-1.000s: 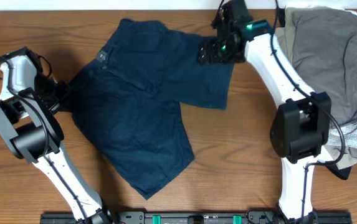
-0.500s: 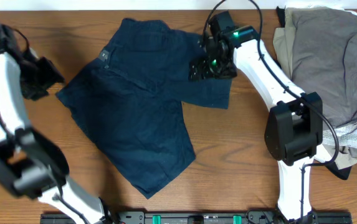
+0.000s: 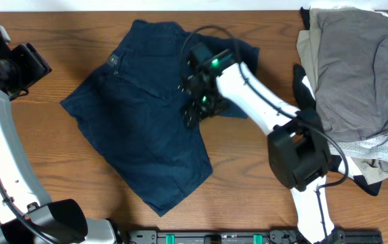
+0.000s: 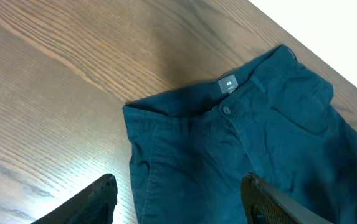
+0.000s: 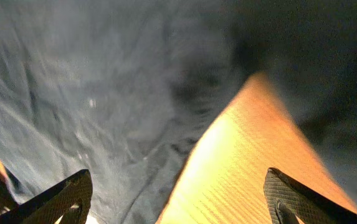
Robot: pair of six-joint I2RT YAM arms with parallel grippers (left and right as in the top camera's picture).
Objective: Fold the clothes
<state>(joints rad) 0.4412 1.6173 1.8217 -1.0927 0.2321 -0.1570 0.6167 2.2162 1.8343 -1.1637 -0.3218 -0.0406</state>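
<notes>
As things stand on the table [image 3: 261, 176]: the navy shorts [image 3: 146, 129] lie spread open left of centre, waistband toward the far left, one leg toward the near edge, the other toward the far right.
Fold state: no fold shows; both legs are splayed apart and the cloth is single and rumpled, so I judge this garment laid out but not begun.
Right gripper [image 3: 192, 114]: low over the crotch, where the two legs part; its wrist view shows the jaws wide with cloth and a wedge of bare wood under them, and nothing between them.
Left gripper [image 3: 34, 64]: off the cloth, above bare wood to the far left; jaws parted and empty, its camera looking at the waistband, the label [image 4: 227, 84] and the button [image 4: 227, 110].
Pile of other clothes [image 3: 356, 61]: heaped at the right edge, grey on top, with beige, white-patterned and black showing beneath, none folded.
Done: at most the spreading of one garment.
Left: every fold of the shorts, likely leg onto leg first, then the whole pile.
Progress, by my reckoning: very early.
</notes>
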